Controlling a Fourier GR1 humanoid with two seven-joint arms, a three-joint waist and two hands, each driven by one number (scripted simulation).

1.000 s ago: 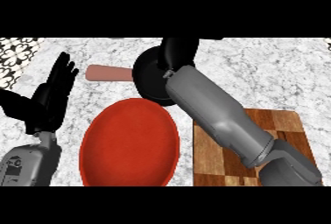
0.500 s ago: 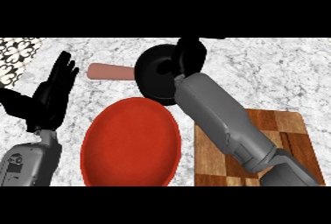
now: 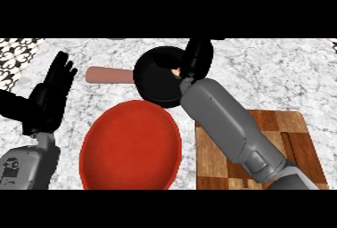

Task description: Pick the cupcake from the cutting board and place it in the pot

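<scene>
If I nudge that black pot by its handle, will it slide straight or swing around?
The pot would probably swing rather than slide straight: its handle juts far out to one side, so a push there acts off-centre. On the smooth marble counter it may skid readily. The right robot hand above it could get bumped.

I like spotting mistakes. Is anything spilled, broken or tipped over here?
Nothing stands out. The black round pot, red oval plate and brown wooden cutting board all sit flat on the marble counter.
</scene>
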